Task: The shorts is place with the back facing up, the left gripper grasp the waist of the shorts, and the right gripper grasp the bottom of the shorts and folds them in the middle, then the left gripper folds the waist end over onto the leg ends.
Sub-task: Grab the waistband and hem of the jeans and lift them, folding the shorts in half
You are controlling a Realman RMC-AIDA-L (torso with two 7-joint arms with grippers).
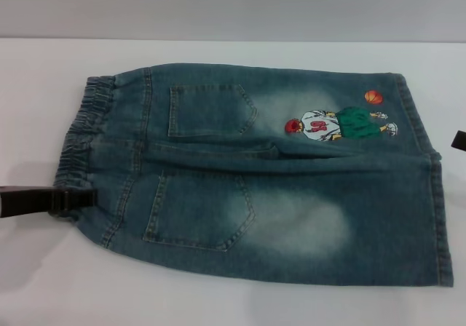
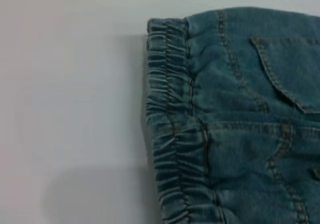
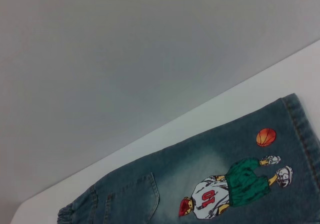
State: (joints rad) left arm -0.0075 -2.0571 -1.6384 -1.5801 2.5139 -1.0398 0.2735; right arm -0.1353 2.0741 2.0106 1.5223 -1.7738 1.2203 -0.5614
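Observation:
The blue denim shorts (image 1: pixel 269 173) lie flat on the white table, back up, showing two back pockets and a basketball-player print (image 1: pixel 338 124). The elastic waist (image 1: pixel 84 133) is on the left and the leg ends (image 1: pixel 429 188) on the right. My left gripper (image 1: pixel 73 199) is low at the near corner of the waist, touching its edge. The left wrist view shows the waist (image 2: pixel 172 119) close up. Only a dark tip of my right gripper (image 1: pixel 459 140) shows, at the right edge beside the leg hem. The right wrist view looks down on the print (image 3: pixel 235 189).
The white table (image 1: pixel 44 282) extends around the shorts on every side. A grey wall (image 1: pixel 233 6) rises behind its far edge.

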